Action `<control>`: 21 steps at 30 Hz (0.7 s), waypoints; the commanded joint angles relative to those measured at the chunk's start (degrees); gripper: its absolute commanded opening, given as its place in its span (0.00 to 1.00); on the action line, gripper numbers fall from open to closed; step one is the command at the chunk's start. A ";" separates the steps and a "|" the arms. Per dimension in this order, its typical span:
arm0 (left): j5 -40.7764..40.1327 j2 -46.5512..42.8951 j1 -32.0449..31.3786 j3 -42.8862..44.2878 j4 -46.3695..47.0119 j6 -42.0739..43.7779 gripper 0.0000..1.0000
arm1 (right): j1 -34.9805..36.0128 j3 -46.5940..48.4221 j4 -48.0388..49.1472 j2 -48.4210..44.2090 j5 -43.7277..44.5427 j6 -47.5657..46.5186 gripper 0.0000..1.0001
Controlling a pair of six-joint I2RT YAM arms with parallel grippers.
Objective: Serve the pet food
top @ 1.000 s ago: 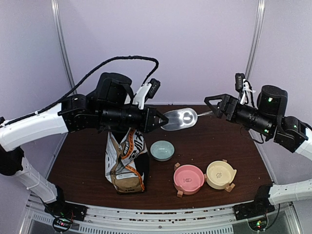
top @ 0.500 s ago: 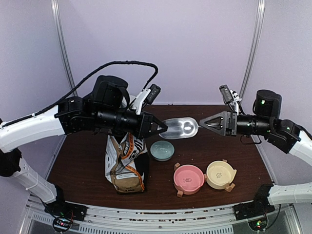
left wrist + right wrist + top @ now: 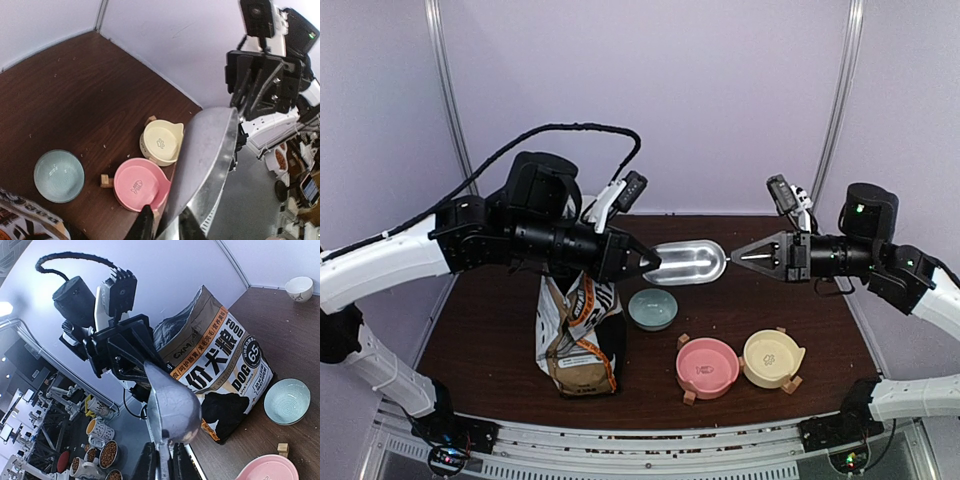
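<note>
A silver metal scoop (image 3: pixel 688 262) hangs in the air between both arms, turned on its side, its bowl empty. My right gripper (image 3: pixel 738 257) is shut on the scoop's thin handle (image 3: pixel 164 452). My left gripper (image 3: pixel 650 262) sits at the scoop's front edge, its jaws slightly open on either side of the rim (image 3: pixel 205 160). The printed pet food bag (image 3: pixel 578 325) stands open-topped under the left arm; its contents are hidden. Brown kibble (image 3: pixel 107 452) shows only in mugs beyond the table.
A teal bowl (image 3: pixel 652 308), a pink bowl (image 3: pixel 707 366) and a yellow bowl (image 3: pixel 772 357) sit empty on the dark table (image 3: pixel 490 320) below the scoop. Crumbs dot the wood. A small white bowl (image 3: pixel 298 288) stands in a far corner.
My right gripper came in and shut on the scoop's handle. My left jaws loosened from the scoop's front edge. The scoop's handle end came down to about level.
</note>
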 commanded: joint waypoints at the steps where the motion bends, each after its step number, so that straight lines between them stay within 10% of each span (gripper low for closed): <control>1: -6.24 -0.99 -0.34 5.29 -5.43 3.62 0.30 | 0.35 1.38 -0.92 -0.48 3.92 -1.22 0.00; 6: -18.82 -6.65 2.05 8.15 -15.30 3.85 0.64 | 2.00 4.94 -4.65 -1.15 8.68 -3.19 0.00; 21: -24.76 -10.49 12.73 2.23 -30.80 -1.85 0.87 | 15.35 23.40 -11.22 10.39 29.47 -5.84 0.00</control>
